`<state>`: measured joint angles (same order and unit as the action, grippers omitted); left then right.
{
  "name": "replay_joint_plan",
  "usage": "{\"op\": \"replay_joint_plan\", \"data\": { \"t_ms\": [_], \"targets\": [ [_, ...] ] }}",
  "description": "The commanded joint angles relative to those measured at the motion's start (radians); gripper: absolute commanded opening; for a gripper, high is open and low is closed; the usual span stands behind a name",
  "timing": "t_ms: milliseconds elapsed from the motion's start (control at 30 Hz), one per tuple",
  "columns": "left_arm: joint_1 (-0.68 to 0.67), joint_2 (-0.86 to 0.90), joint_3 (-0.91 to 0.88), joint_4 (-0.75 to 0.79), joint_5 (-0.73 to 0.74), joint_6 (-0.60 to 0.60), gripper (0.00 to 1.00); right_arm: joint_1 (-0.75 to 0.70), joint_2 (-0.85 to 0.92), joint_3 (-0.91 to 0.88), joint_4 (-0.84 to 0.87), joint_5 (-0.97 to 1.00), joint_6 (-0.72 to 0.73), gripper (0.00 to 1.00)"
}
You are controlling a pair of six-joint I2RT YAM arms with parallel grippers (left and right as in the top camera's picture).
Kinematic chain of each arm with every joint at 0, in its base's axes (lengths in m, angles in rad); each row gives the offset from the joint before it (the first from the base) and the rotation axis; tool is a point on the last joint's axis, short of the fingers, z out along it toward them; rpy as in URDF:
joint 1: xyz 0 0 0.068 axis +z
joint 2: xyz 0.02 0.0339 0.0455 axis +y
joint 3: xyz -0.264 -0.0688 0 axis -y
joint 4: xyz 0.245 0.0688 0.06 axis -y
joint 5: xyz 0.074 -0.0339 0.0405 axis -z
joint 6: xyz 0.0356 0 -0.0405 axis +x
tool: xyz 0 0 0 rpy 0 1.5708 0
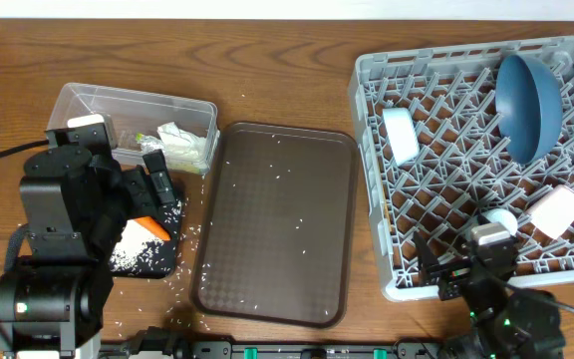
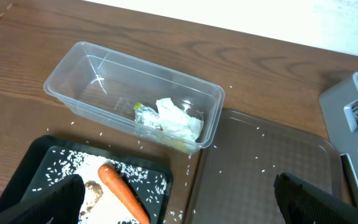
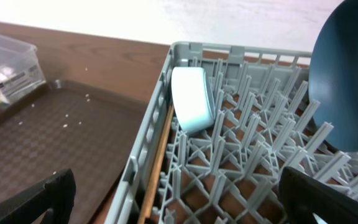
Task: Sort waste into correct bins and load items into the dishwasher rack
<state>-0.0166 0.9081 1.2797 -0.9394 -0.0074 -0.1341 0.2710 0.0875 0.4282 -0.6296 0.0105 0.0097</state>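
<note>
Left hand above orange carrot piece

Robot lab bench, kitchen mock-up. Wood table by a white wall, left arm and right arm at its near edge, dishwasher rack on top.

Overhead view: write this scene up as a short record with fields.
clear tub: crumpled paper and wrapper inside
black tray: carrot, rice, brownish lump
brown serving tray: scattered rice grains only
rack: dark blue dish, light blue cup, white bowl
left end effector: open, empty, over black tray
right end effector: open, empty, over rack
</note>
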Motion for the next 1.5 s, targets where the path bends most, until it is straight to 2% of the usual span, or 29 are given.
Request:
{"op": "replay_joint_plan", "data": {
  "t_ms": [0,433,1467],
  "targets": [
    [0.004,-0.001,0.002,-0.003,-0.008,-0.009,0.98,-0.022,-0.077,-0.081,0.044,-0.015,-0.015,0.99],
    [0.004,-0.001,0.002,-0.003,-0.008,-0.009,0.98,-0.028,-0.082,-0.422,0.564,-0.038,-0.011,0.99],
    [0.004,-0.032,0.0,-0.031,-0.011,-0.006,0.98,-0.029,-0.081,-0.423,0.559,-0.037,-0.011,0.99]
  ]
}}
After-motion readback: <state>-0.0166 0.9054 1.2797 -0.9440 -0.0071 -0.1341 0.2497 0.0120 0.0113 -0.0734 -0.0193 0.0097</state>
